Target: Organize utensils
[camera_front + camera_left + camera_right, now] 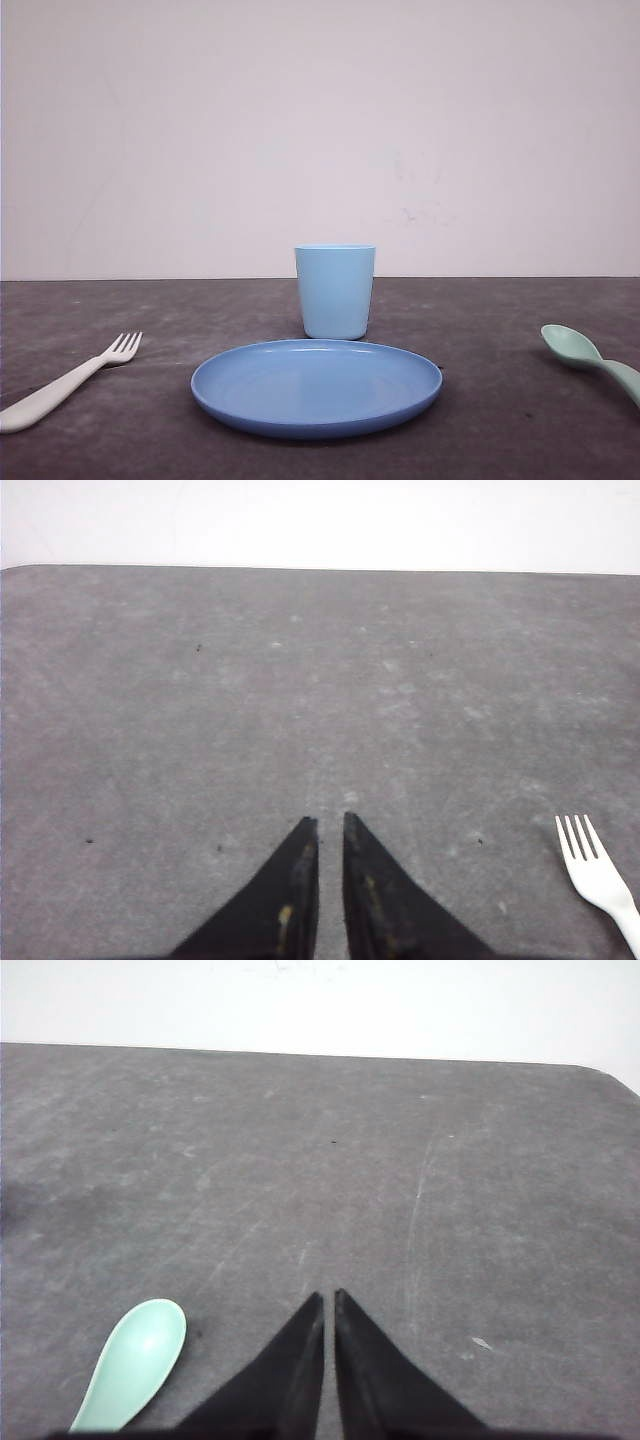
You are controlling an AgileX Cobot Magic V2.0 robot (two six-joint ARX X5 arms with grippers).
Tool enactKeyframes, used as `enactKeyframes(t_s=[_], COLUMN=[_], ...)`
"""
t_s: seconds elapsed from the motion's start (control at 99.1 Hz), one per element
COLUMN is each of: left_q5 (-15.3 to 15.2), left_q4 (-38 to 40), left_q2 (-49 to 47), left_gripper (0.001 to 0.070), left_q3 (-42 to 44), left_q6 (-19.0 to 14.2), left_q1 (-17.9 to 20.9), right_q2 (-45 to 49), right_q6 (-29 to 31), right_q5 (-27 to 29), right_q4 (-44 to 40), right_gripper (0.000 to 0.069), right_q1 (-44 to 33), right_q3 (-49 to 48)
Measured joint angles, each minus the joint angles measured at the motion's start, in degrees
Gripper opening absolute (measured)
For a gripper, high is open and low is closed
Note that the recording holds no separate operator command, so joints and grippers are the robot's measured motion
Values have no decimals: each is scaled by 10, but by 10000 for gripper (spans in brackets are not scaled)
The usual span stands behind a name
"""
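Plate nearest; fork and spoon look light, stiff, slick, so I'd grip mid-handle; both pincers nearly closed, empty.

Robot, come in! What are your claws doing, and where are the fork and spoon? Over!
Left gripper shut, empty; right gripper shut, empty. Fork lies left of plate, spoon right. Cup behind plate, nothing blocking.

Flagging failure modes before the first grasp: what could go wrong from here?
The fork and spoon lie flat on the table, so a thin, low grasp might slip. Both end effectors, left and right, look shut and would need opening first. Moving utensils inward risks bumping the plate or cup.
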Motion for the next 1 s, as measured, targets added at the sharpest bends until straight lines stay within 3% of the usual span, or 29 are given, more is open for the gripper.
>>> enactKeyframes(t_s=[0.999], left_q5=[0], left_q4=[0], left_q2=[0], left_gripper=[19], left_q3=[0], left_q6=[0], left_q1=[0], right_q2=[0], right_q6=[0], right_q5=[0], right_q4=[0], right_gripper=[18], right_q1=[0], right_q3=[0])
